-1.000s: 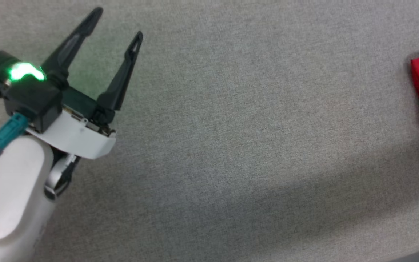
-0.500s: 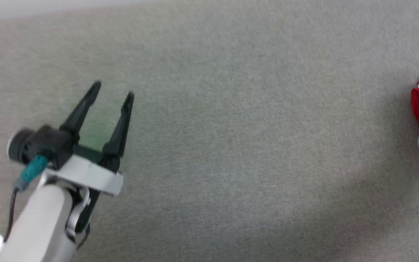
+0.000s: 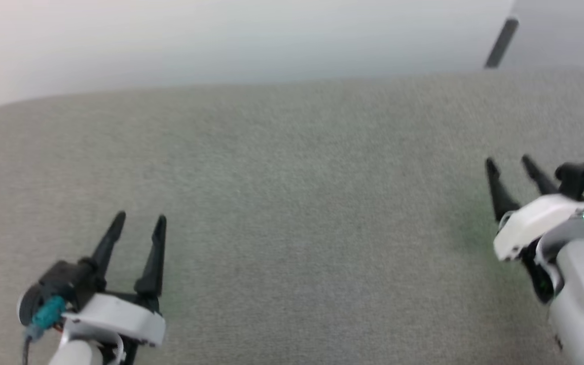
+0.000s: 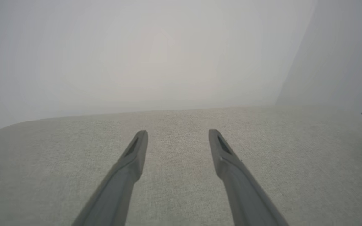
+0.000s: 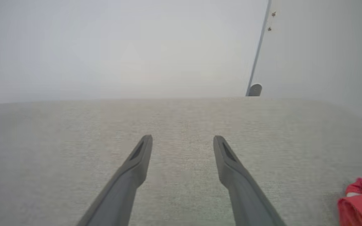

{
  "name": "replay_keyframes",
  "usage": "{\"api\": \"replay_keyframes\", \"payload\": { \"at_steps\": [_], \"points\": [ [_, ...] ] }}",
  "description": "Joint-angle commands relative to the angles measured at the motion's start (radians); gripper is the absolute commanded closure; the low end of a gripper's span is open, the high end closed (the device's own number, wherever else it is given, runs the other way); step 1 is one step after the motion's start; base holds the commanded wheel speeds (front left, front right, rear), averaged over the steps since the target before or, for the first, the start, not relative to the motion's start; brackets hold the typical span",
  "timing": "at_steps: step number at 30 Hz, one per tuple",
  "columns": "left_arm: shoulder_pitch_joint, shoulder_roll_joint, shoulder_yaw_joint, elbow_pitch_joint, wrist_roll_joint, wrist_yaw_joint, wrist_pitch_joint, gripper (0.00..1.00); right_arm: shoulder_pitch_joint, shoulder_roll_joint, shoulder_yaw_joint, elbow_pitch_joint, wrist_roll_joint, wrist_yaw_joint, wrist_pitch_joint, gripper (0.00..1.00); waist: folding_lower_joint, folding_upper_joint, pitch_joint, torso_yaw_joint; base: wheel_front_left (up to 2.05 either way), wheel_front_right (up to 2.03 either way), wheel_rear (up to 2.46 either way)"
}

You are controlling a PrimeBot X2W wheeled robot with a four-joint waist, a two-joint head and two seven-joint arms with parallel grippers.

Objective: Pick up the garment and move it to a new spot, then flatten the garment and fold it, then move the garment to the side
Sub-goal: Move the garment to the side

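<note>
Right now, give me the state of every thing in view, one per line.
Left gripper: open, empty, over the grey surface.
Right gripper: open, empty.
Garment: bunched compactly, lying on the grey surface, not gripped, off to the side of the right fingers.

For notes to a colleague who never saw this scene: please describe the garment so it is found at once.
In the right wrist view, find the wide grey fabric surface. At its lower right, apart from the fingers of the right gripper, lies the garment. Its bright red, with a white spot, stands out from the plain grey.
</note>
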Motion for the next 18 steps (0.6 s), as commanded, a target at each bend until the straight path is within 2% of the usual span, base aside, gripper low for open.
{"api": "replay_keyframes", "payload": {
  "at_steps": [1, 6, 11, 18],
  "points": [
    [0.028, -0.007, 0.006, 0.003, 0.014, -0.009, 0.001, 0.00, 0.045, -0.008, 0.019, -0.031, 0.026, -0.001, -0.004, 0.00, -0.0001, 0.0000, -0.110, 0.085, 0.00, 0.00, 0.00],
    [0.091, -0.031, 0.036, 0.009, 0.021, -0.022, 0.001, 0.00, 0.177, -0.046, 0.033, -0.174, 0.089, -0.001, -0.005, 0.00, -0.0001, 0.0000, -0.170, 0.104, 0.00, 0.00, 0.00],
    [0.138, -0.045, 0.048, -0.005, 0.030, -0.027, 0.001, 0.00, 0.328, -0.074, -0.047, -0.326, 0.079, -0.001, -0.006, 0.00, -0.0001, 0.0000, -0.197, 0.120, 0.00, 0.00, 0.00],
    [0.215, -0.062, 0.083, -0.050, 0.024, -0.031, 0.001, 0.00, 0.499, -0.058, -0.149, -0.502, 0.026, -0.001, 0.015, 0.00, -0.0001, 0.0000, -0.209, 0.120, 0.00, 0.00, 0.00]
  ]
}}
